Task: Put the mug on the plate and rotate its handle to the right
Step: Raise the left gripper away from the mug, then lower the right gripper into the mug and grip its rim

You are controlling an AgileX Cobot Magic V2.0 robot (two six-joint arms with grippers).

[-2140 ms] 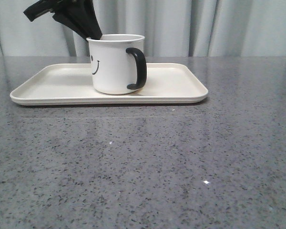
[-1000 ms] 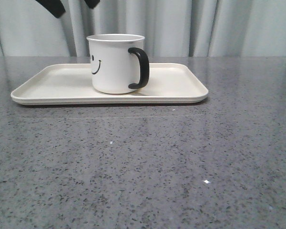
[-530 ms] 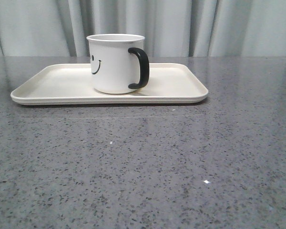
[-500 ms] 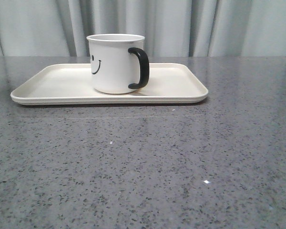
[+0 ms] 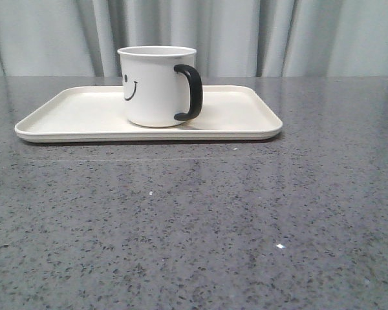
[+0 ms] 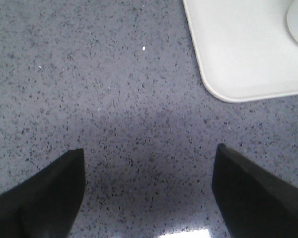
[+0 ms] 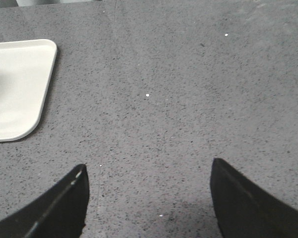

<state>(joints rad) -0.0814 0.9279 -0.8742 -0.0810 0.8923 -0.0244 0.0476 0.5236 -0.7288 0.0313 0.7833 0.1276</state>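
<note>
Front view: large flat cream-coloured rectangular plate with low raised rim [image 5: 71, 113] lies on grey speckled stone table [image 5: 194, 219], toward the far edge, left of centre. Pleated pale curtain [image 5: 258, 35] hangs behind the table.

White cylindrical mug with printed smiley face [image 5: 154, 87] stands upright on the plate, about mid-length. Its black loop handle [image 5: 190, 92] sits on the mug's right side; face on the left.

Left wrist view: plate corner beside bare table, mug base just at the frame edge.

Right wrist view: plate corner off to one side.
</note>
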